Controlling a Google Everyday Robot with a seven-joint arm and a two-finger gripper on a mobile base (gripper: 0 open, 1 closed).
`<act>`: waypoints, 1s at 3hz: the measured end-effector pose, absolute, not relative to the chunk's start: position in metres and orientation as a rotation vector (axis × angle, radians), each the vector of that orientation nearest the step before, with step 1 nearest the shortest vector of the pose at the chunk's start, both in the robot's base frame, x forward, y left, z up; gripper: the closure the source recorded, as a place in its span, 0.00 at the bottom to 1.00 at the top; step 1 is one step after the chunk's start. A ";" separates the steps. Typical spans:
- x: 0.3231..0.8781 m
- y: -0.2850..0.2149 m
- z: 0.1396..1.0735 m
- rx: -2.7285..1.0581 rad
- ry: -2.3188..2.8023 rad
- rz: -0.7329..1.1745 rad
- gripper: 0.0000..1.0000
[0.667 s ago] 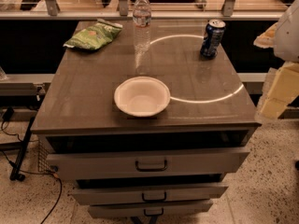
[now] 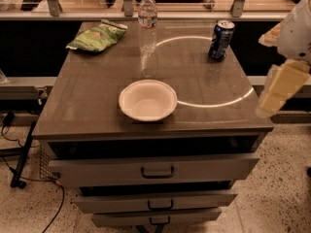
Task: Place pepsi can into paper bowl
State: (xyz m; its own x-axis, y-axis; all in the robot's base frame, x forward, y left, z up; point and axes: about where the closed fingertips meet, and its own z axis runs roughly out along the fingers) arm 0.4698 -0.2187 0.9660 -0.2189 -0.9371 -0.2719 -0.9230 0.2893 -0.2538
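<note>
Grey table (image 2: 87, 110) reads as it did a moment ago: pepsi can (image 2: 221, 40) upright at the far corner, beyond and left of my jaws, and paper bowl (image 2: 147, 100) empty, further left. Only my arm (image 2: 284, 84) has edged slightly inward. My jaws hold no can; they are fully open. The reach looks barely begun.

End effector (image 2: 270, 100) hangs far rt.
</note>
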 end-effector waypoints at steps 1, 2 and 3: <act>0.532 -0.221 0.951 -1.608 2.125 -0.012 0.00; 0.610 -0.231 0.938 -1.462 2.049 0.034 0.00; 0.674 -0.243 0.932 -1.313 1.970 0.077 0.00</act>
